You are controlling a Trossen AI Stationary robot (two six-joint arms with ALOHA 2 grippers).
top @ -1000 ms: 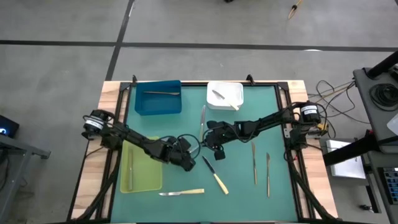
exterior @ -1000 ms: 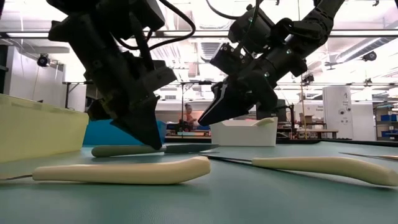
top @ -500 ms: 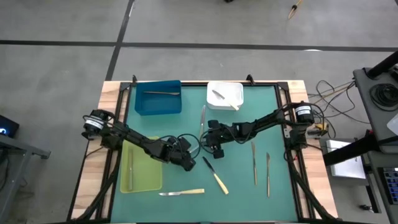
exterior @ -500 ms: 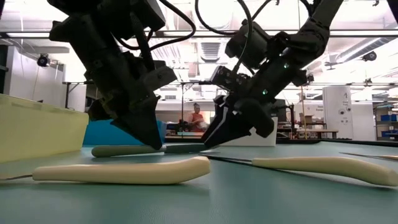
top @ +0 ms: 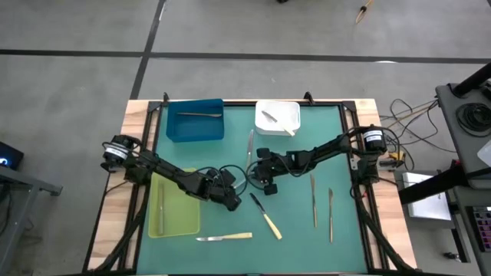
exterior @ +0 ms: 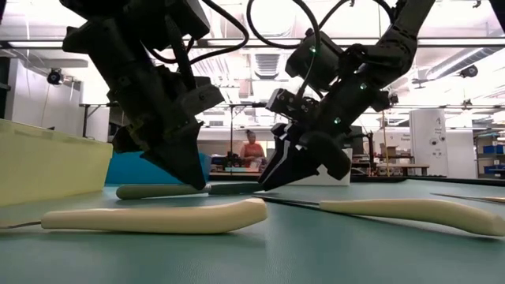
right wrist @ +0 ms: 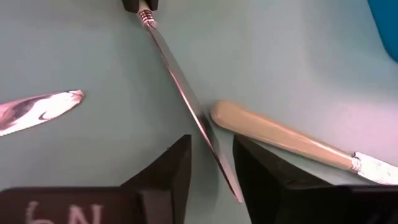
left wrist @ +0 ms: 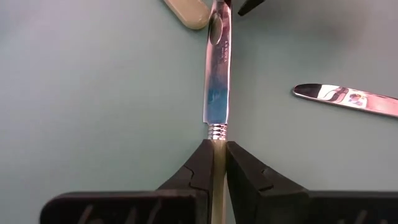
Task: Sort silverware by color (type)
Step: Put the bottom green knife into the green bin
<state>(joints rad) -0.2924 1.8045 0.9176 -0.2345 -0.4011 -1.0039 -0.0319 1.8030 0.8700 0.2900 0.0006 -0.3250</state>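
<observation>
- Lying near the middle of the green mat (top: 337, 153), a green-handled knife (left wrist: 217, 93) is pinched at its handle by the left gripper (left wrist: 217, 152), fingers pressed onto it just behind the ferrule.
- Its blade runs between the spread fingers of the right gripper (right wrist: 211, 146) (whether they touch the blade I cannot tell).
- A yellow-handled knife (top: 265, 215) lies just beside both grippers; a second (top: 224, 238) lies near the mat's front edge.
- Two grey metal utensils (top: 313, 191) lie side by side, well to the right.
- The blue tray (top: 195, 128), white tray (top: 289, 111) and yellow-green tray (top: 180, 218) each hold one utensil.
</observation>
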